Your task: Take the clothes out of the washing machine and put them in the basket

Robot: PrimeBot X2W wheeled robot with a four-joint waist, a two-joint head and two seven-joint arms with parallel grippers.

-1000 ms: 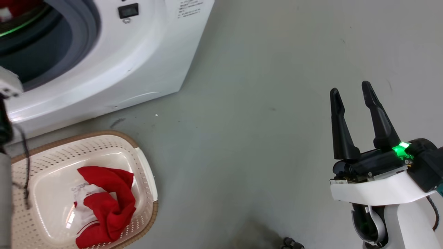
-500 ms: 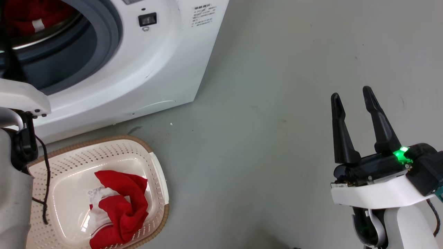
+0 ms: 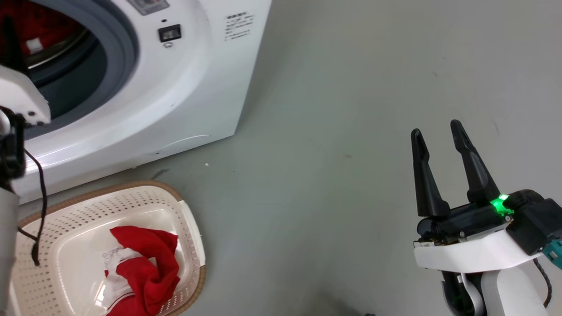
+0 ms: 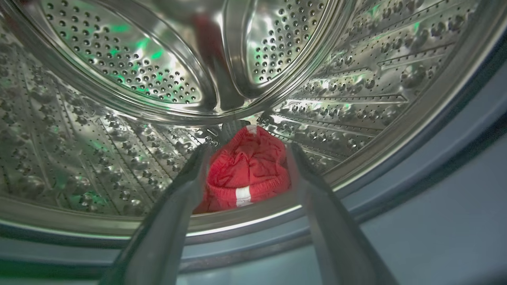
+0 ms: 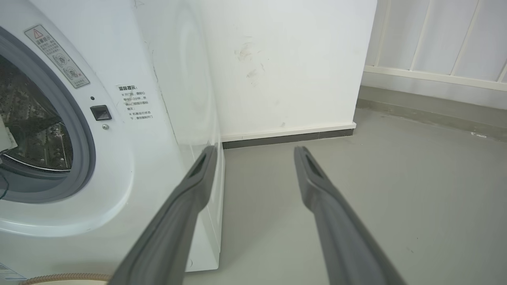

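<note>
A red garment [image 4: 247, 170] with a white patch is lying low in the steel drum [image 4: 119, 59] of the washing machine [image 3: 175, 87], far inside past the grey door seal [image 3: 127, 52]. The left gripper [image 4: 248, 147] is pointing into the opening, its jaws standing wide and empty, framing that garment in the wrist view. More red clothes [image 3: 147, 267] are lying crumpled in the basket [image 3: 88, 210], which is sitting on the floor [image 3: 329, 131] near the machine's front. Well to the right, the right gripper [image 3: 434, 127] is hovering over the floor, jaws wide apart, holding nothing.

Even daylight; green-tinged drum [image 4: 130, 67] glare
</note>
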